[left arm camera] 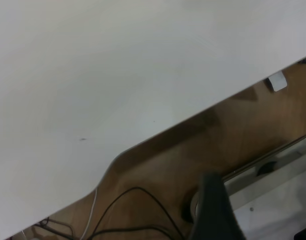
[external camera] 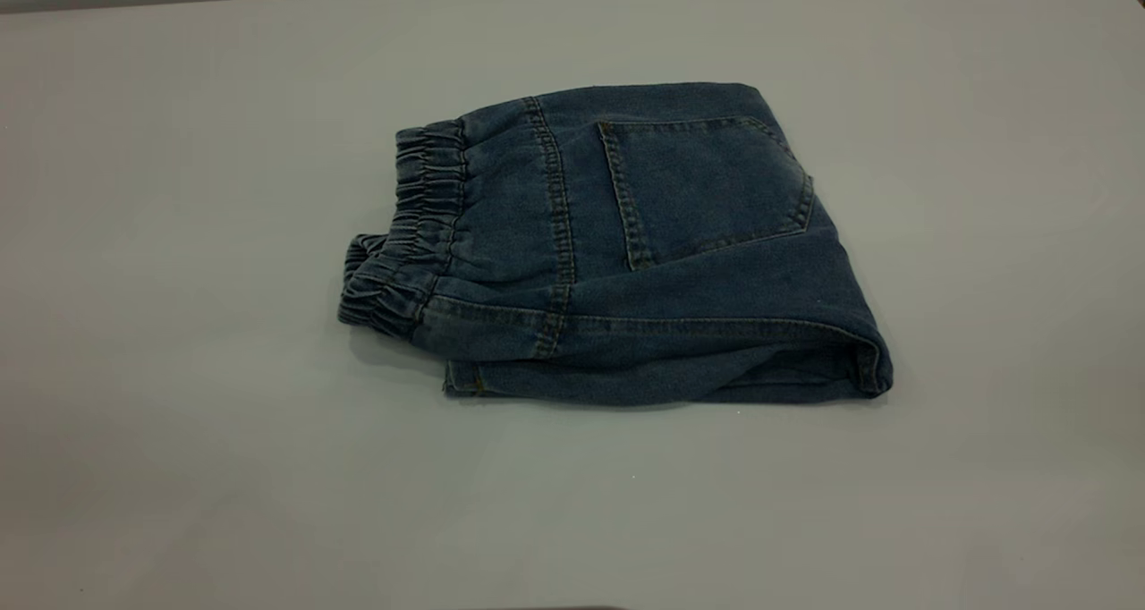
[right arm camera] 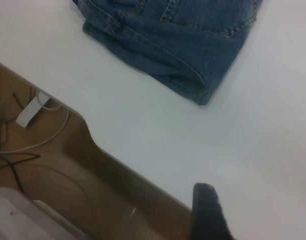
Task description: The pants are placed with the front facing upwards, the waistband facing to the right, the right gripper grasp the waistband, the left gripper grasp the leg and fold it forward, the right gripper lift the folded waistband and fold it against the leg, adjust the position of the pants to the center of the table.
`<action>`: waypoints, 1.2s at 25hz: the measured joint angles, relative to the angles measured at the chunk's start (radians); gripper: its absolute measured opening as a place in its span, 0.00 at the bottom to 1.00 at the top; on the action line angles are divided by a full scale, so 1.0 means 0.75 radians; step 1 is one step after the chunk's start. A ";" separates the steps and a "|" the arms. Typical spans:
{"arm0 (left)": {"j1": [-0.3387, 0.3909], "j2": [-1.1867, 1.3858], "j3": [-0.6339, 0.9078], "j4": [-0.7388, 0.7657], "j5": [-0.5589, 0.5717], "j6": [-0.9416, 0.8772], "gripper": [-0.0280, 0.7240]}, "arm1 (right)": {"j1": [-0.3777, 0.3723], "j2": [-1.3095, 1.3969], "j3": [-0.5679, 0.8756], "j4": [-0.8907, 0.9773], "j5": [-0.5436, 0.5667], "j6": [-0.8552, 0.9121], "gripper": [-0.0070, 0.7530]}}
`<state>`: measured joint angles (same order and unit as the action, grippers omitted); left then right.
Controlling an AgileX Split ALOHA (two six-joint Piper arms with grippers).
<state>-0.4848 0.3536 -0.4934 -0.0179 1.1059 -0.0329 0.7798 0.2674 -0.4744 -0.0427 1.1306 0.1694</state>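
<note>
Short blue denim pants (external camera: 644,252), folded into a compact rectangle with a back patch pocket (external camera: 707,190) facing up, lie near the middle of the plain white table (external camera: 179,413). Their gathered elastic waistband (external camera: 411,234) points toward the table's left edge. Neither gripper touches them. A dark fingertip, probably the left gripper (left arm camera: 215,210), shows beyond the table's edge, another, the right gripper (right arm camera: 208,212), at it; whether either is open cannot be told

Dim, even light; soft shadow under the pants (external camera: 626,252).

Folded pants (right arm camera: 178,45) on white table (right arm camera: 218,135), table edge, cables (right arm camera: 23,145) on wooden floor (right arm camera: 83,185)
</note>
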 joint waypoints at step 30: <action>0.713 -0.442 0.000 -0.015 0.021 0.000 0.60 | -0.935 -0.369 0.006 0.003 0.006 0.000 0.56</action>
<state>0.0501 0.0217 -0.4934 -0.0295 1.1215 -0.0329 0.0787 -0.0096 -0.4696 -0.0401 1.1351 0.1694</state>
